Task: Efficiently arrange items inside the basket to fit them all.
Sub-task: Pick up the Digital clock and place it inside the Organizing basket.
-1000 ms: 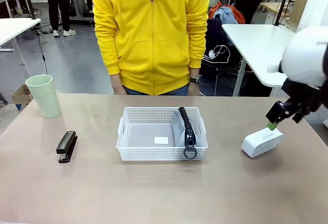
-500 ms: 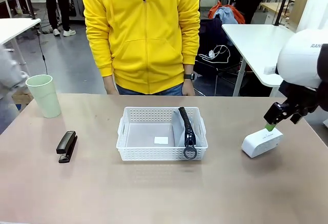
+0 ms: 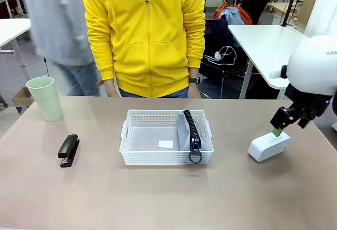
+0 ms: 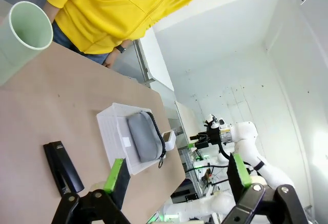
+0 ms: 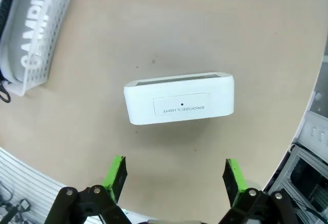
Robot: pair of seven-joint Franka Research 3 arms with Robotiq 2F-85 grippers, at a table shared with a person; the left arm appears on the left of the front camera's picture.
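as right pincer [image 5: 175, 163] hangs over white boxy device [image 5: 179, 98] — spread, pointing down

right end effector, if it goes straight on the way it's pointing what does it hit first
Most likely the white boxy device: it lies on the table dead ahead of the open right end effector, roughly centred in the wrist view. How far off is hard to judge.

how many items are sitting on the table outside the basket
3. The pale green cup at the far left, the black stapler left of the basket, the white device right of it. The grey pouch is inside the basket.
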